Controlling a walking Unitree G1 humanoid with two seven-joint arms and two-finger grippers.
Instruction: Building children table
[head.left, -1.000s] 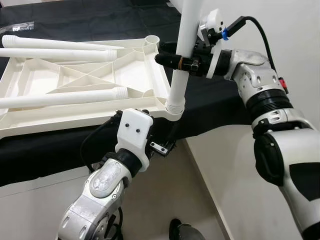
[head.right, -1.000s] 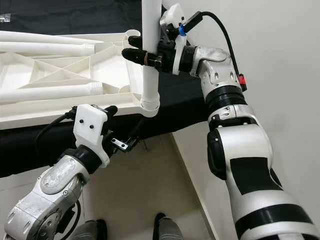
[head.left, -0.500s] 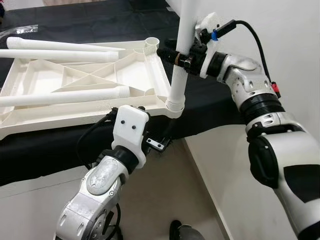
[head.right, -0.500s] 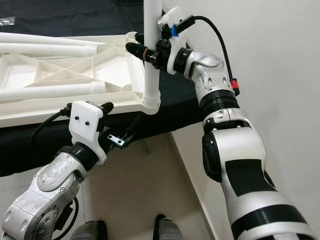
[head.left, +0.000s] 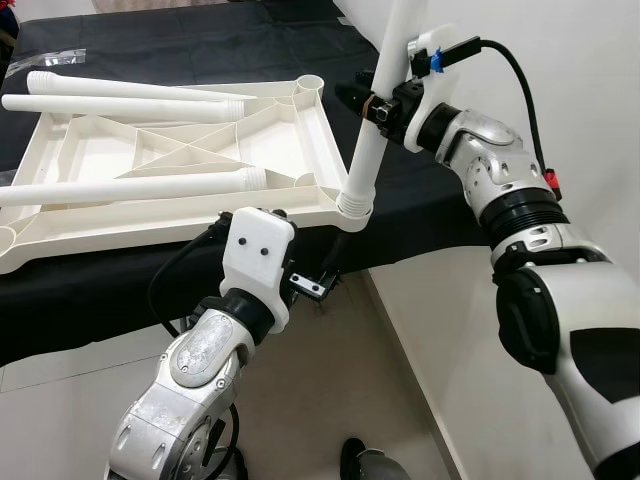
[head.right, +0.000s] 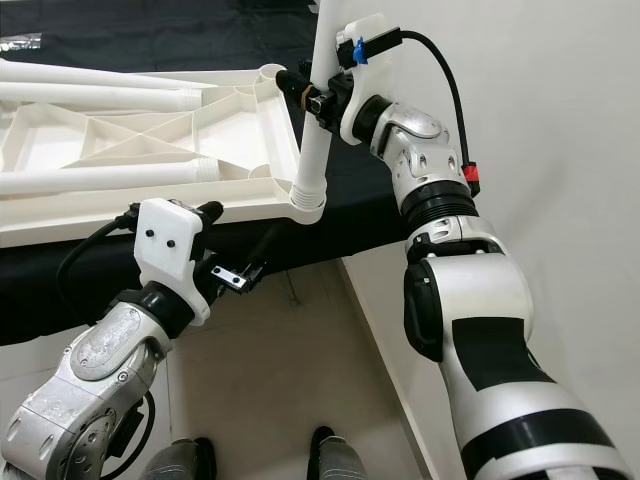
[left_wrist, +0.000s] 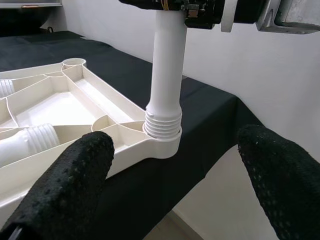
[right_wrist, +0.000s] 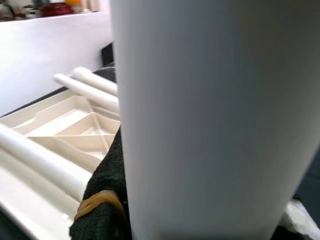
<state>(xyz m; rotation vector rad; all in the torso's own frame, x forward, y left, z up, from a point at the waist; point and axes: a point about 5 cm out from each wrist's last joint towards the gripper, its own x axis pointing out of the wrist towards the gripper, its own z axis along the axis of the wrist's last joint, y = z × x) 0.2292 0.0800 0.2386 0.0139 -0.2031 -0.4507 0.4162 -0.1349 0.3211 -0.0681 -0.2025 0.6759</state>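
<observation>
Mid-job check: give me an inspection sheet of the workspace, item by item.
Surface: black cloth covers the bench.
Job's things: white tabletop lies upside down; one leg stands tilted in its near corner socket; three loose legs lie across it.
Clutter: a clear bag at the far left edge.
Grippers: right gripper shut on the leg; left gripper open, below the socket.
Cables: black cable loops over the right wrist.
Surroundings: white wall, pale floor.
</observation>
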